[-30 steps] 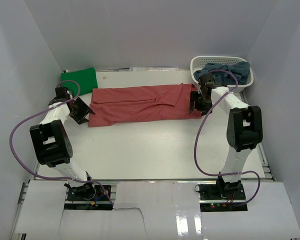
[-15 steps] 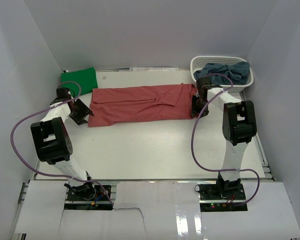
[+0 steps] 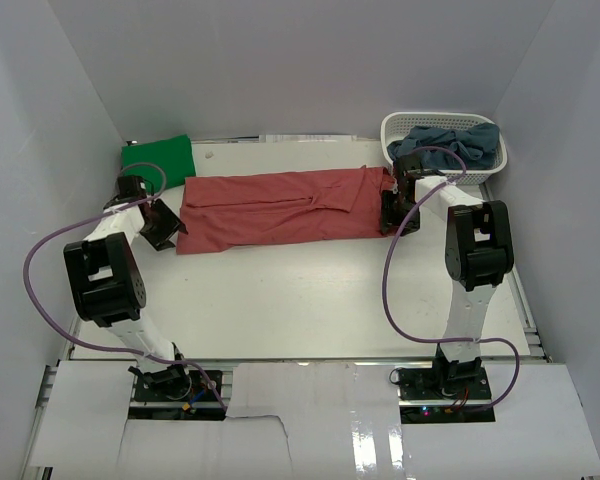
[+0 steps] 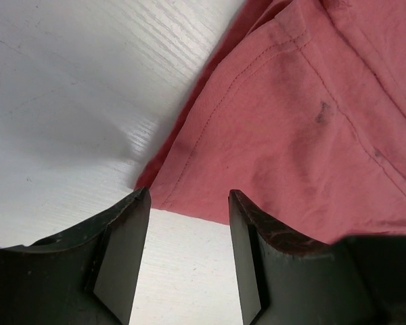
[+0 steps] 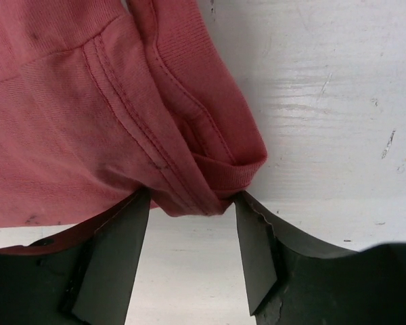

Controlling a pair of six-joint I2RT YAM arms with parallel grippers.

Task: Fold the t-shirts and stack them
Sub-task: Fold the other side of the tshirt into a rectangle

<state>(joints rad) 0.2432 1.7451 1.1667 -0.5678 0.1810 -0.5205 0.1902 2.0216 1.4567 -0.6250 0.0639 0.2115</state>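
A salmon-red t-shirt [image 3: 280, 206] lies folded lengthwise as a long strip across the table. My left gripper [image 3: 166, 226] is open at its left end; in the left wrist view [image 4: 189, 223] the shirt's corner [image 4: 298, 128] lies just past the fingertips. My right gripper [image 3: 393, 212] is open at the right end; in the right wrist view [image 5: 189, 230] the bunched hem [image 5: 203, 183] sits at the fingertips, not pinched. A bright green t-shirt [image 3: 158, 159] lies folded at the back left. Grey-blue t-shirts [image 3: 455, 143] fill the basket.
A white lattice basket [image 3: 392, 128] stands at the back right, close behind my right gripper. White walls enclose the table on the left, back and right. Purple cables loop from both arms.
Both arms drew their elbows in a little. The right gripper shifted slightly toward the shirt's right end. The shirt has not moved.
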